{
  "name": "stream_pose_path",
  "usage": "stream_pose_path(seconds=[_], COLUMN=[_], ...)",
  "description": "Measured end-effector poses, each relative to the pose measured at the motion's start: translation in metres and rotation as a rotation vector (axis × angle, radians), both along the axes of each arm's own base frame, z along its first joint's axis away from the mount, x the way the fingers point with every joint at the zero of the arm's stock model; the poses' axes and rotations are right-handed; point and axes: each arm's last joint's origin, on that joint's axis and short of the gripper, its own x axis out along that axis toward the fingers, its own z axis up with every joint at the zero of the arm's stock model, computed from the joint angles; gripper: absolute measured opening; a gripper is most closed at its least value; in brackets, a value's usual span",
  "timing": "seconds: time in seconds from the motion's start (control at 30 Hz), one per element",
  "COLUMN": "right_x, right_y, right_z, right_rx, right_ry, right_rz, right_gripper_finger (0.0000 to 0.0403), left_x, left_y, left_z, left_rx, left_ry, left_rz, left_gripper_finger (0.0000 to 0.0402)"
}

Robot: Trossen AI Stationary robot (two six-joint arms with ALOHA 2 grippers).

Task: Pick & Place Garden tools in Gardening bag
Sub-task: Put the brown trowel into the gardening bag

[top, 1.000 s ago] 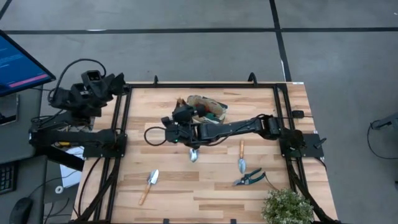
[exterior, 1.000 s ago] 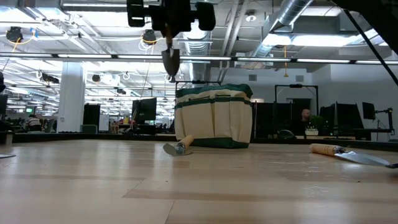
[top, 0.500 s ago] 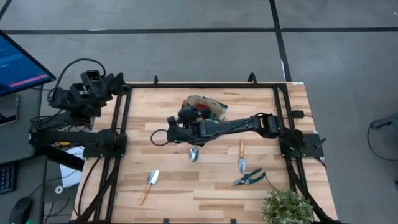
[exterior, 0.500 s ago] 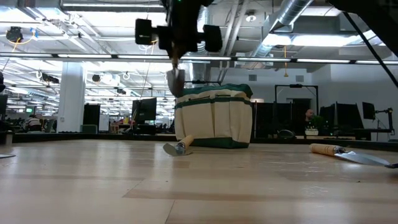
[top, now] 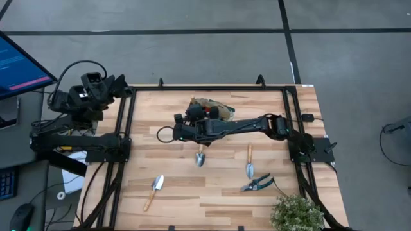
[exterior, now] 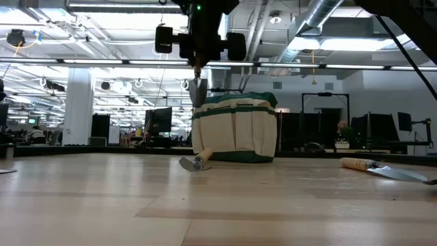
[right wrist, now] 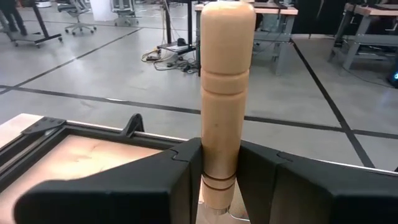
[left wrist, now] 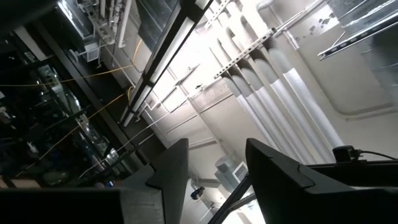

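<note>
My right gripper is shut on a wood-handled trowel whose silver blade hangs point down at the height of the gardening bag's rim, just to its side in the low view. The beige bag with green trim stands on the table near its far edge. Three more trowels and blue-handled shears lie flat on the wood. My left gripper is parked off the table's left side, open and pointing up at the ceiling. My right gripper pinches the trowel's wooden handle between its two fingers, low on the handle near its grooved blade end. The fingers come about level, pointing toward the table's far edge, and lie across the handle. The trowel hangs upright, blade down, clear of the table.
A green leafy plant stands at the near right corner. A black frame runs round the tabletop. Bare wood lies left of the bag and along the near edge. A monitor stands off the left side.
My right gripper has carried the trowel toward the table's far edge and the bag, sinking a little and rolling at the wrist. The blade now hangs lower, right beside the bag's rim in the low view. The gripper stays shut on the handle.
</note>
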Motion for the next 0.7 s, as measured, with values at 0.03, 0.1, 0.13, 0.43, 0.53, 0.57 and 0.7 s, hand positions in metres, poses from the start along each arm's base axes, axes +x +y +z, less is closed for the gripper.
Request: stream_pose_path(seconds=[0.03,0.1,0.13,0.43,0.53,0.57,0.7], right_x=[0.0,0.0,0.0,0.0,0.0,0.0,0.003], right_y=[-0.003,-0.008,-0.009,-0.017,-0.017,-0.017,-0.017], right_z=[0.0,0.0,-0.001,-0.002,-0.002,-0.002,-0.009], right_rx=[0.0,0.0,0.001,0.037,0.037,0.037,0.039], right_ry=[0.0,0.001,0.002,0.026,0.026,0.026,0.029], right_rz=[-0.006,-0.016,-0.018,0.001,0.001,0.001,0.003], right_gripper_finger=[0.0071,0.0071,0.0071,0.0071,0.0071,0.0071,0.0071], left_x=[0.0,0.0,0.0,0.0,0.0,0.0,0.0], left_y=[0.0,0.0,0.0,0.0,0.0,0.0,0.0], left_z=[0.0,0.0,0.0,0.0,0.0,0.0,0.0], left_rx=[0.0,0.0,0.0,0.002,0.003,0.003,0.006], left_ry=[0.0,-0.001,0.0,0.0,0.001,0.001,0.001], left_rz=[0.0,0.0,0.0,-0.002,-0.002,-0.002,-0.005], left_gripper_finger=[0.0159,0.0159,0.0159,0.0159,0.0159,0.0159,0.0159])
